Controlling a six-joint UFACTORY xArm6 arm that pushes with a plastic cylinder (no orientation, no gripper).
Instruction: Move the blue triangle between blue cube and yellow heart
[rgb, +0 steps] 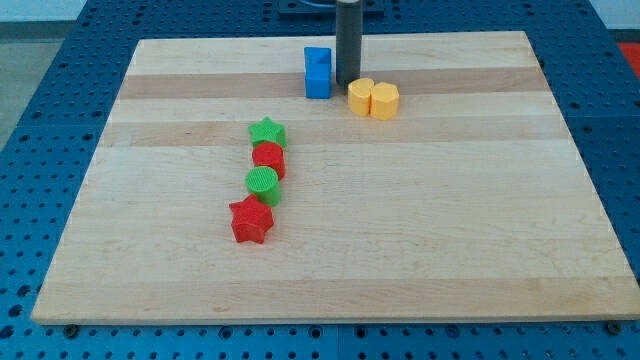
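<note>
Two blue blocks touch each other near the view's top: one (318, 58) above, one (318, 85) just below it. The lower one is the cube and the upper one the triangle. The yellow heart (373, 98) lies a little to their right and slightly lower. My tip (347, 83) stands on the board between the blue blocks and the yellow heart, close to the right side of the blue pair and at the heart's upper left edge. The dark rod rises straight up out of the view's top.
A slanted line of blocks sits at the board's middle left: a green star (267, 131), a red block (269, 158), a green cylinder (262, 182) and a red star (251, 220). The wooden board (480, 220) lies on a blue perforated table.
</note>
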